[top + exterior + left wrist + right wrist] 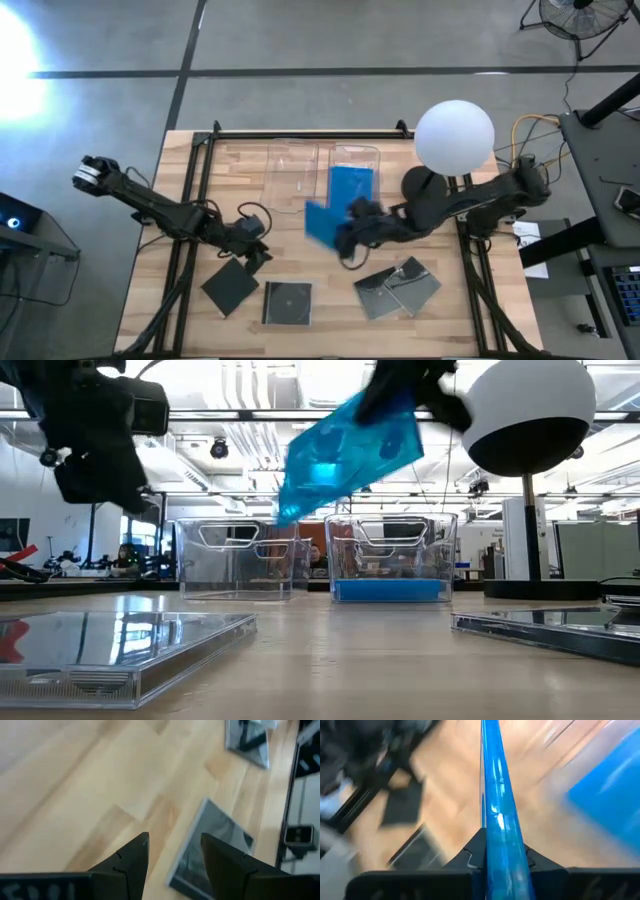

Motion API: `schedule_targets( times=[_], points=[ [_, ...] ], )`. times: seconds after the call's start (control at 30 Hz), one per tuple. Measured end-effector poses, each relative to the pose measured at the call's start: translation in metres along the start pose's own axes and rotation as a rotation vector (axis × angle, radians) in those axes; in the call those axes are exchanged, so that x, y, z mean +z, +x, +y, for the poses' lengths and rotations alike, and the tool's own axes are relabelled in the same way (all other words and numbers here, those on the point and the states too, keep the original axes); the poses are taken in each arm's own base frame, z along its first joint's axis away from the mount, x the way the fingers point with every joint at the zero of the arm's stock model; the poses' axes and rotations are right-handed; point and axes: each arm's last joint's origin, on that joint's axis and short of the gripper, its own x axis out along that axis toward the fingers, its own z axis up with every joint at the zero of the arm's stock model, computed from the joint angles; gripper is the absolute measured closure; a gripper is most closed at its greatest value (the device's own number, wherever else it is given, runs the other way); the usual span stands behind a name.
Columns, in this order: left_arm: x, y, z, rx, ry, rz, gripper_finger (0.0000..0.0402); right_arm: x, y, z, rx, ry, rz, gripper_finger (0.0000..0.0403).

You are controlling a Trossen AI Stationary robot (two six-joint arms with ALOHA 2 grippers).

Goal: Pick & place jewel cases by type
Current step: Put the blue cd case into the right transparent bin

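My right gripper point(345, 235) is shut on a translucent blue jewel case point(320, 222), held in the air just in front of the two clear bins. The right-hand bin point(372, 155) has blue point(351, 183) lying flat in its bottom; the left-hand bin point(290, 150) looks empty. Several dark or grey cases lie flat on the table: one point(231, 287), one point(287, 302), and a touching pair point(378, 293) point(415, 281). My left gripper point(256, 243) is open above the table near the dark case; in its wrist view a grey case point(212, 842) lies below the fingers point(132, 855). My right gripper pinches the blue case between its two fingers at one edge point(501, 851); the case runs edge-on straight out from the fingers. The case is lifted clear of the table and hangs tilted, its far corner point(290, 510) lowest, above the bins' height in the low view.
The lamp with the white ball shade point(454, 137) stands on its black base point(420, 185) at the table's right, close beside my right arm. Black frame rails point(190, 190) run along the table's left and right sides. Bare wood lies between the bins and the lying cases.
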Motion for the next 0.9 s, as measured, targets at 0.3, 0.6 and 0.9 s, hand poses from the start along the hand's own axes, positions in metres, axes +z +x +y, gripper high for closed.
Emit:
schedule_targets(
  times=[0.3, 0.6, 0.9],
  points=[
    [0.003, -0.002, 0.001, 0.030, -0.012, -0.075, 0.0241, 0.019, -0.038, -0.035, -0.356, 0.367, -0.498, 0.0381],
    [0.006, -0.002, 0.000, 0.031, -0.032, -0.117, 0.0241, 0.005, 0.031, -0.046, -0.510, 0.510, -0.492, 0.0380],
    [0.006, -0.002, 0.000, 0.030, -0.034, -0.121, 0.0241, 0.016, 0.081, -0.053, -0.502, 0.625, -0.443, 0.0357]
  ],
)
